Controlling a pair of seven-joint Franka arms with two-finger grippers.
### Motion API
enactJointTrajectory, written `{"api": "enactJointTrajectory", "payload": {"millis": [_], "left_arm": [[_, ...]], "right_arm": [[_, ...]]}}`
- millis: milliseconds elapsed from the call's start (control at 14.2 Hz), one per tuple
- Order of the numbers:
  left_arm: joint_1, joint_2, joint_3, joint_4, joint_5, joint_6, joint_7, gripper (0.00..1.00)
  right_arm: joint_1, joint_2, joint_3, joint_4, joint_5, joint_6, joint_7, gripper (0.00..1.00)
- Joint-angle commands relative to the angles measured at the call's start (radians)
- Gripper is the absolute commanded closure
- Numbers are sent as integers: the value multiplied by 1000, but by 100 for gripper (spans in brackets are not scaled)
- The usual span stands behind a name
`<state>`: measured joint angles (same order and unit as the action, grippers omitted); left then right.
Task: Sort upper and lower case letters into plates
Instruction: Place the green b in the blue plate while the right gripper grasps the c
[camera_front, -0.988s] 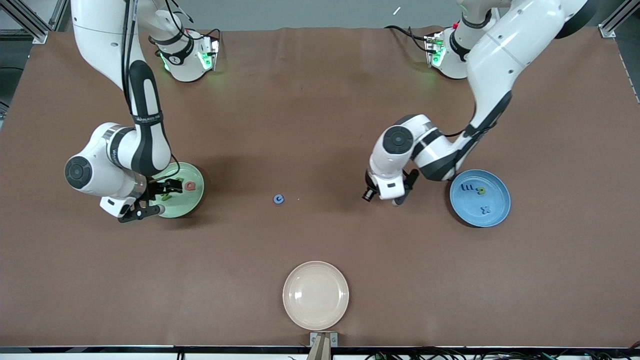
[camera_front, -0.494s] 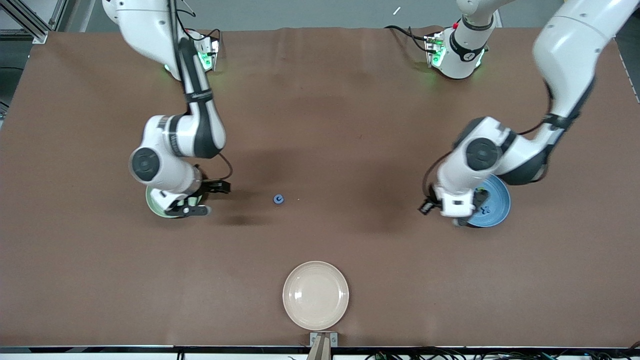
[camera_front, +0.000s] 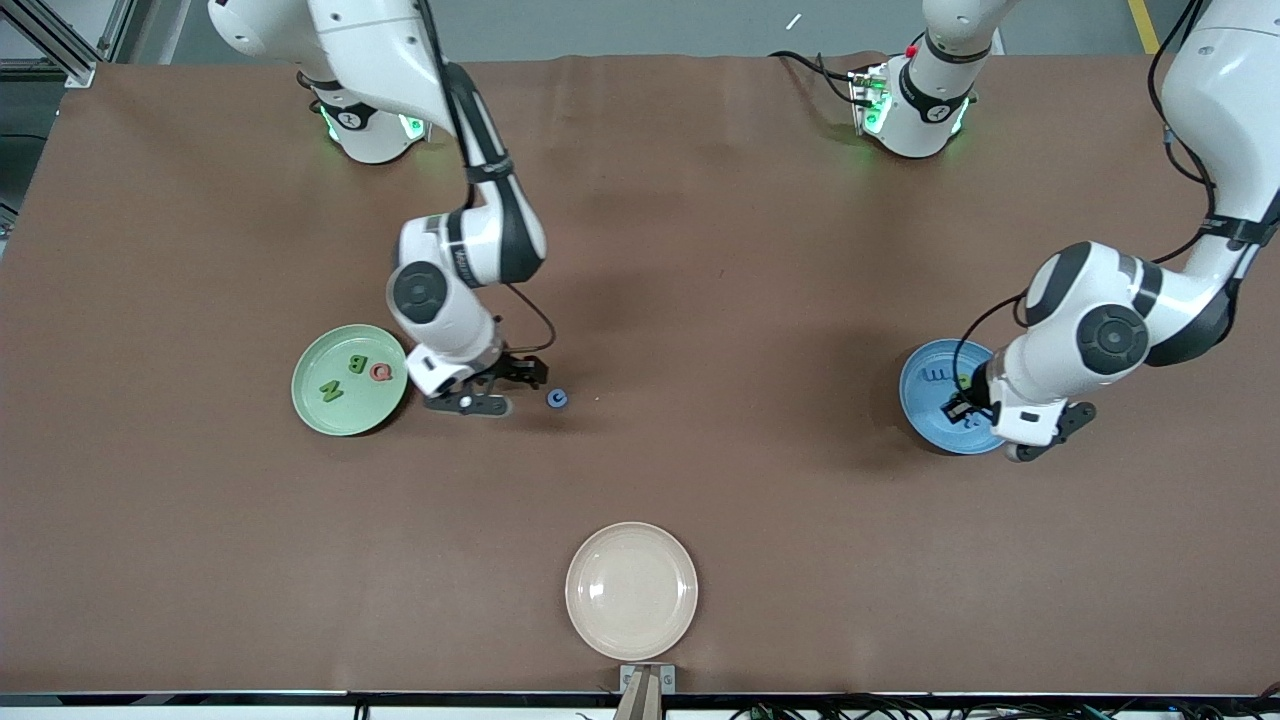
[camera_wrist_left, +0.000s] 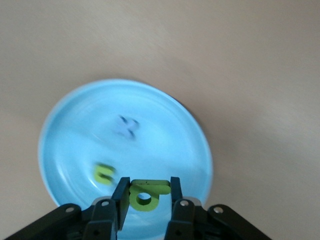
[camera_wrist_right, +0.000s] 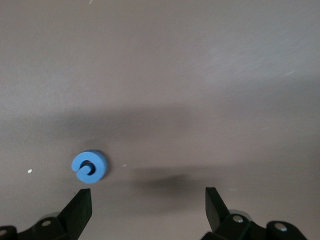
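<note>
On the surface (camera_front: 700, 250), one plate (camera_front: 310, 400) lies toward the right arm's end with three letters (camera_front: 355, 377) in it. A second plate (camera_front: 925, 395) lies toward the left arm's end, holding more letters (camera_wrist_left: 125, 127). A lone letter (camera_front: 558, 398) lies between the two plates. A third plate (camera_front: 631, 590) lies nearer the front camera than that letter.

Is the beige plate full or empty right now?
Empty. The beige plate shows only its bare cream surface in the front view, with no letter on it.
</note>
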<state>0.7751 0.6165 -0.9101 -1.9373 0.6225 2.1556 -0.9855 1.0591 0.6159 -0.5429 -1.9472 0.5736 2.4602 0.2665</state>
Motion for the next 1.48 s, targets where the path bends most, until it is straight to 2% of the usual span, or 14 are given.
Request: {"api": "enactJointTrajectory", "payload": {"millis": [0, 423, 705, 988, 1270, 1411], "left_arm": [[58, 26, -16, -9, 71, -3, 24, 87], [84, 80, 3, -11, 141, 23, 22, 87], [79, 112, 22, -22, 176, 49, 16, 86], [75, 120, 37, -35, 192, 49, 14, 86], [76, 120, 42, -49, 197, 49, 11, 84], [76, 120, 42, -51, 197, 49, 8, 82]], "right_arm": [[19, 39, 20, 5, 25, 65, 40, 0], [13, 76, 58, 71, 23, 59, 152, 6], [16, 113, 61, 122, 6, 52, 171, 17], [4, 114, 61, 155, -76, -15, 174, 29], [2, 116, 61, 157, -84, -15, 172, 39], [2, 125, 61, 166, -86, -15, 171, 41]]}}
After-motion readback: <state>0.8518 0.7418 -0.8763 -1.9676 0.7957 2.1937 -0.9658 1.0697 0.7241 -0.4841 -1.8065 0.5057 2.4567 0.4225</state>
